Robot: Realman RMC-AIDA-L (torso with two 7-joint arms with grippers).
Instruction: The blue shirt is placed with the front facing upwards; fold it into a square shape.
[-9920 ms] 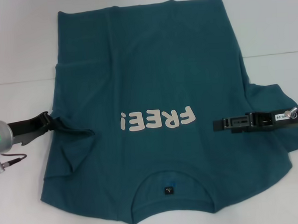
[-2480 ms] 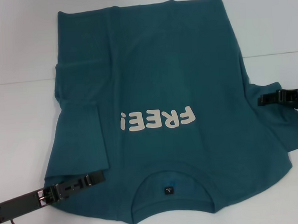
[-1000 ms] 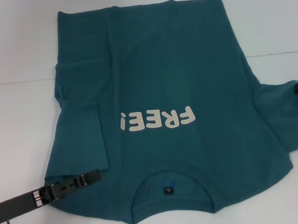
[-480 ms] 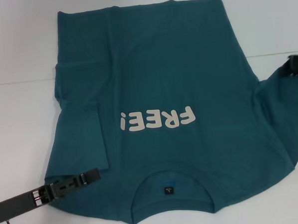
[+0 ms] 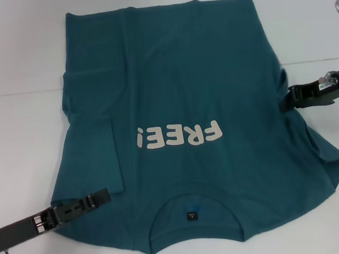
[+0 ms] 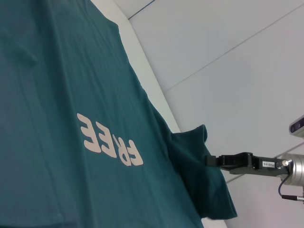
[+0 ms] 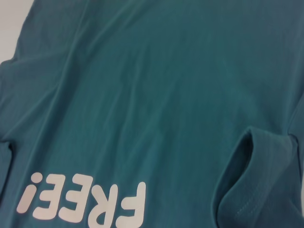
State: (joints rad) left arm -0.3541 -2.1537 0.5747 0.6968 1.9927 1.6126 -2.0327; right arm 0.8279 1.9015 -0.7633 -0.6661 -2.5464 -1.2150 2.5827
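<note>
One claw met the blue shirt (image 5: 185, 103), flat mid-desk: my right claw (image 5: 286, 102) pinched its three-o'clock sleeve, my left claw (image 5: 99, 197) hovered above seven, open; limp cotton, best taken by hems

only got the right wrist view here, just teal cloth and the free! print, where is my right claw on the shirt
Observer: The right claw is at the right edge of the dark teal-blue cotton T-shirt, pinching the raised right sleeve.
Operator: and the left claw
Observer: The left claw hovers above the shirt's near left corner, not far from the round neck.
Operator: left sleeve done
Observer: Yes, the left sleeve lies folded flat over the body.
</note>
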